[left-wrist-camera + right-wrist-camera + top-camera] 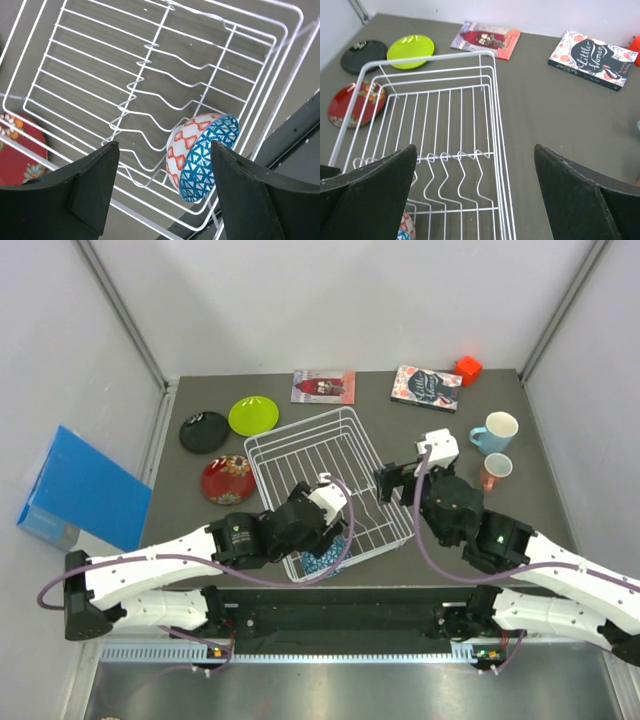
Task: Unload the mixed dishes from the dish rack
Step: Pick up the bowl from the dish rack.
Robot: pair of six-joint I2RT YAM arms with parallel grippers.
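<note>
The white wire dish rack (300,450) holds one dish, a blue-patterned bowl (202,155) with a red and white outside. The bowl stands on its edge against the wavy dividers at the rack's near end (325,558). My left gripper (164,145) hangs open over it, and the bowl lies between the fingers, close to the right one (245,195). My right gripper (475,150) is open and empty above the rack's right rim (492,125). A sliver of the bowl (406,227) shows in the right wrist view.
Left of the rack lie a black plate (205,431), a lime green plate (253,416) and a red patterned plate (227,479). A light blue mug (495,432) and a pink cup (495,470) stand at the right. Two books (323,386) (427,387), a red block (467,369) and a blue box (80,488) lie around.
</note>
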